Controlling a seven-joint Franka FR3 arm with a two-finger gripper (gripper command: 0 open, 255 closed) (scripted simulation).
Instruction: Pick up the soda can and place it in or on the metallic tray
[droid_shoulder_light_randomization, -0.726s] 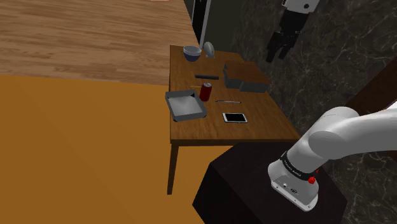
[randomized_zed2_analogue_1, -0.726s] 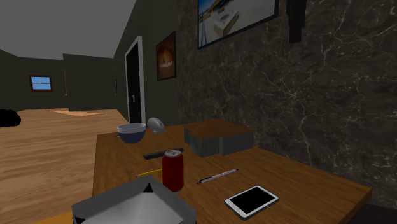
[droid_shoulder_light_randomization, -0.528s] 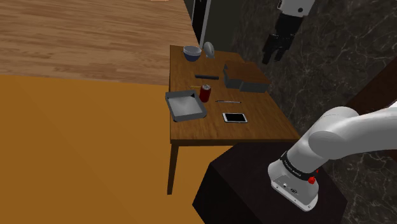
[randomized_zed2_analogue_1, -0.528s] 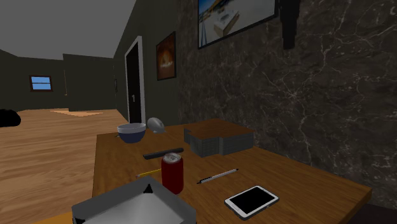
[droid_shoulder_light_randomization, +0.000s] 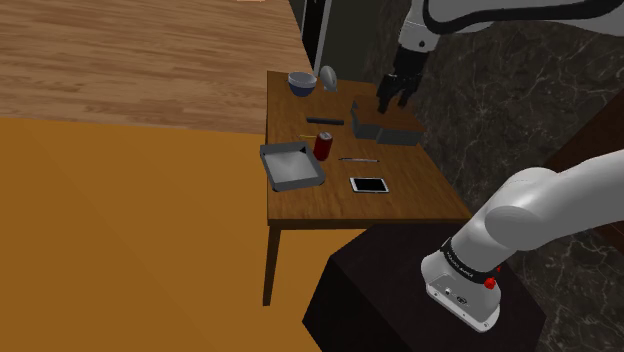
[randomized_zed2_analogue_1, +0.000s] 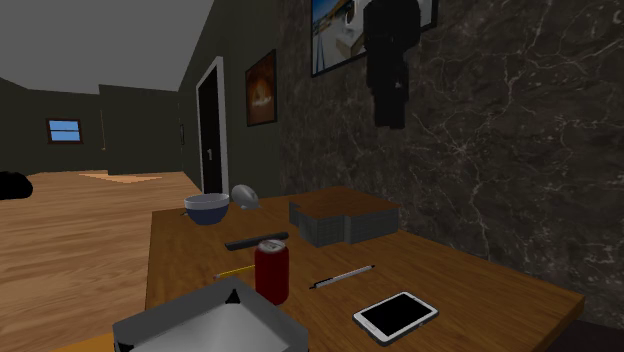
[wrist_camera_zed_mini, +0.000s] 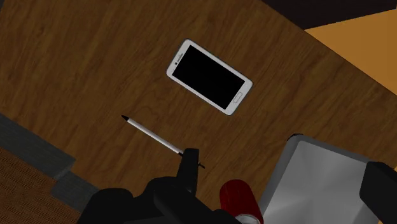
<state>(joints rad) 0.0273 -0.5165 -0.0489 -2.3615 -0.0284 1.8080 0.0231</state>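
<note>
pincer (droid_shoulder_light_randomization: 388, 98): spread, empty, high over the surface (droid_shoulder_light_randomization: 410, 188) | soda can (droid_shoulder_light_randomization: 323, 145): upright, just beside the tray (droid_shoulder_light_randomization: 284, 148) | you likely need to drop down and toward the shoulder view's left to reach it

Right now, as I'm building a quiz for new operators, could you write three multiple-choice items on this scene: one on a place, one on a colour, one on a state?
1. Where does the soda can stand?
A) on the table, beside the tray
B) inside the tray
C) on the phone

2. What colour is the can?
A) blue
B) red
C) green

3. How is the gripper?
A) shut on the can
B) resting in the tray
C) open, up above the table

Answers:
1 A: the can stands on the wood next to the tray's corner.
2 B: its body is red.
3 C: the wrist view shows the fingers apart, with the can well below them.
</note>
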